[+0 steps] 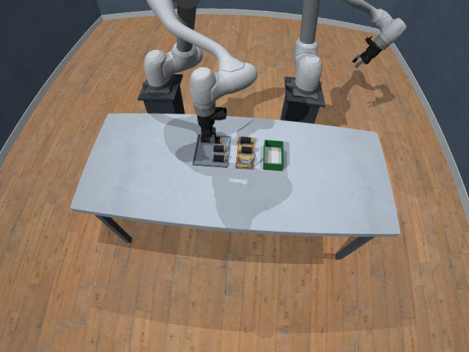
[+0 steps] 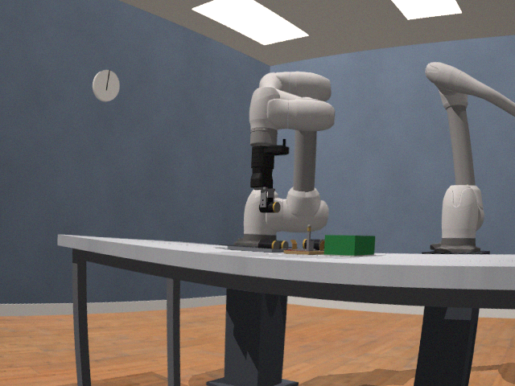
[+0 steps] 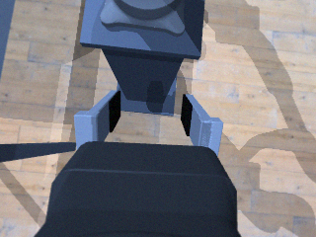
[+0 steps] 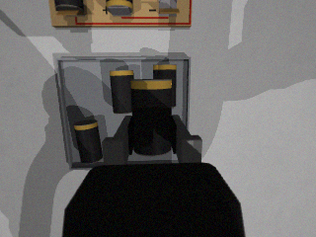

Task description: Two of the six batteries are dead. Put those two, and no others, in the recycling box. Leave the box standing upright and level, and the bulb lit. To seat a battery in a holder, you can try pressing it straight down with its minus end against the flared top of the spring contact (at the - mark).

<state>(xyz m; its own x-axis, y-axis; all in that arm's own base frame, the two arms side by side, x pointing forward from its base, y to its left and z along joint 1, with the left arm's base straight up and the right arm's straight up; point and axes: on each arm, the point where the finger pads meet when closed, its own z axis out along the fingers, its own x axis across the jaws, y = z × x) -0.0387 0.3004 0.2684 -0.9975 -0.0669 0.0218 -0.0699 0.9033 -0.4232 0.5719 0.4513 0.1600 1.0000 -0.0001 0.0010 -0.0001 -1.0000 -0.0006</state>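
My right gripper [image 1: 214, 139] [image 2: 267, 207] [image 4: 152, 126] is shut on a black battery [image 1: 218, 140] [image 2: 276, 207] [image 4: 152, 96] with a yellow band, held level above the grey tray [image 1: 202, 157] [image 4: 63, 114]. Three batteries lie in the tray: a near one [image 1: 219, 158] [image 4: 164, 75], a middle one [image 1: 219, 148] [image 4: 122, 93] and a far one [image 4: 88, 142]. The holder board [image 1: 245, 166] [image 4: 61, 21] bears two batteries; its near slot is empty. The green recycling box [image 1: 273, 166] [image 2: 349, 244] stands upright, empty. My left gripper [image 1: 356, 62] [image 3: 151, 105] is open and empty. The bulb's light cannot be made out.
A thin upright post [image 2: 309, 239] with a yellowish tip rises from the holder board. The board stands between tray and box on the white table [image 1: 151, 189]. The left gripper hangs away from the table, over the floor [image 1: 341, 75].
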